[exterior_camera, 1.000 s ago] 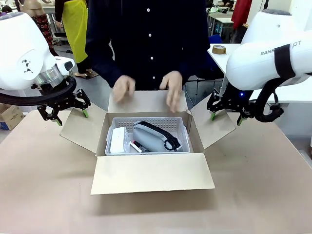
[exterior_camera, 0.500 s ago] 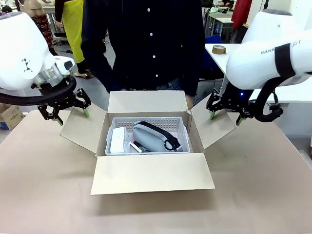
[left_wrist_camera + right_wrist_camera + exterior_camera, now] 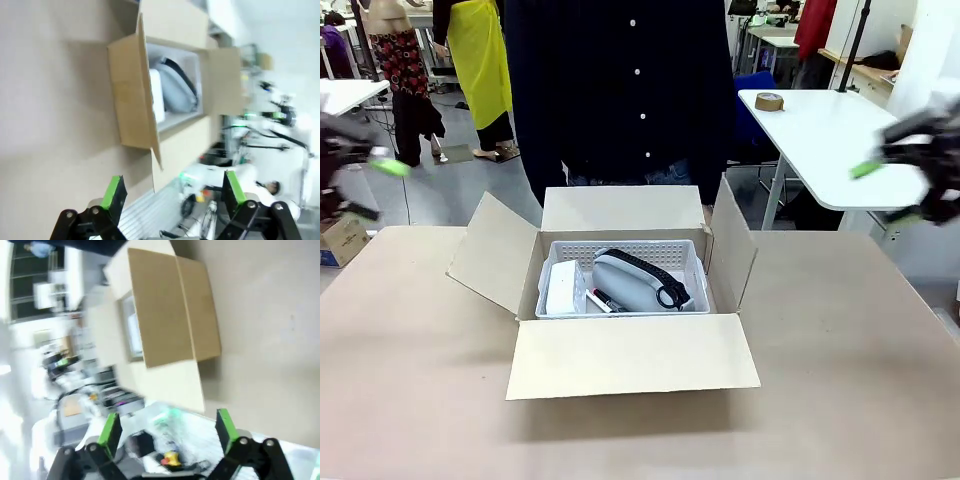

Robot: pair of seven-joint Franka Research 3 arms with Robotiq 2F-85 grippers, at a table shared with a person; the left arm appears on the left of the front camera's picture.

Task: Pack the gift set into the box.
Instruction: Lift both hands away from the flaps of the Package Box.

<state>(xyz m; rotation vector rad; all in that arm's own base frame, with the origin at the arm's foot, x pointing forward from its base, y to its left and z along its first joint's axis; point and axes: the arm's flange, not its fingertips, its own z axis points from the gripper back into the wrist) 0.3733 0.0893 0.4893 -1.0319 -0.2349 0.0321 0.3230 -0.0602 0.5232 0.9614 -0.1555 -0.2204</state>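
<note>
Light grey perforated plastic basket point(image 3: 620, 250) is sitting inside the open brown cardboard carton point(image 3: 622, 208) on the table point(image 3: 420, 390). Left claw point(image 3: 173, 182) and right claw point(image 3: 167, 422) are hanging wide open, empty. Packing is looking done; flaps point(image 3: 632, 355) likely needing closing next.

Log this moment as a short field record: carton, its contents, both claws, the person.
box: brown carton, mid-table, all four flaps open
basket: grey, perforated, sitting inside the box
contents: white box at picture left, pen-like item beside it, grey pouch to the right
left claw: open, empty, away from the box
right claw: open, empty, away from the box
person: dark buttoned shirt, standing at the far edge behind the box
</note>
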